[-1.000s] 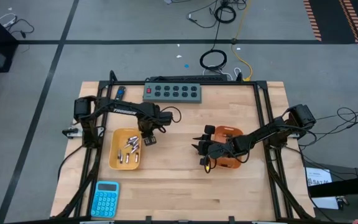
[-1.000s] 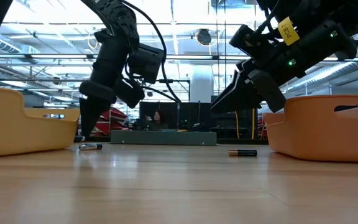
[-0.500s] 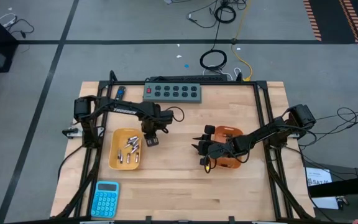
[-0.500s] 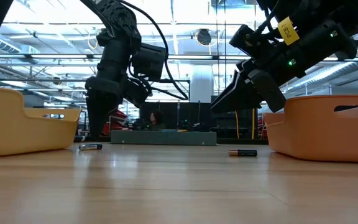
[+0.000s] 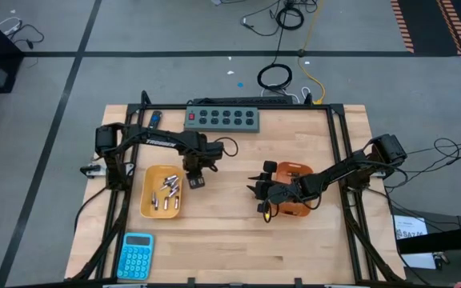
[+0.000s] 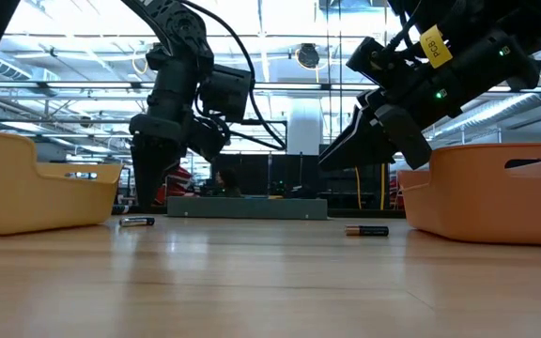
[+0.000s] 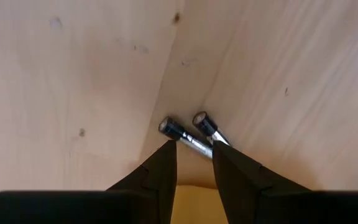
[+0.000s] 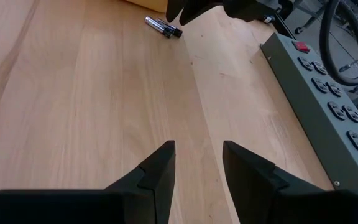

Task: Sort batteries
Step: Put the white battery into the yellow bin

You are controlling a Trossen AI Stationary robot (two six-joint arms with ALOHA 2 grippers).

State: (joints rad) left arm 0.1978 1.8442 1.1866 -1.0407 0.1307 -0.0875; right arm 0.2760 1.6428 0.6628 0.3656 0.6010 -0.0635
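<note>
Two small batteries (image 7: 187, 135) lie side by side on the bare wood next to the yellow tray (image 5: 149, 206); they also show in the right wrist view (image 8: 163, 26). The yellow tray holds several silvery batteries (image 5: 166, 192). My left gripper (image 7: 194, 163) is open and points down over the pair, one finger on either side of the nearer battery's end. In the low view it (image 6: 145, 201) stands just above a battery (image 6: 137, 222). My right gripper (image 5: 254, 190) is open and hovers beside the orange tray (image 5: 301, 171). Another battery (image 6: 366, 230) lies on the wood below it.
A grey power strip (image 5: 222, 118) lies along the far edge. A blue calculator (image 5: 135, 255) sits at the near left corner. A blue-and-black gadget (image 5: 154, 119) lies at the far left. Bare wood stretches between the two trays and toward the near edge.
My left gripper has swung from a slant to pointing straight down, its fingertips shifting slightly toward the table's right, over the batteries by the yellow tray. The batteries have stayed in place.
</note>
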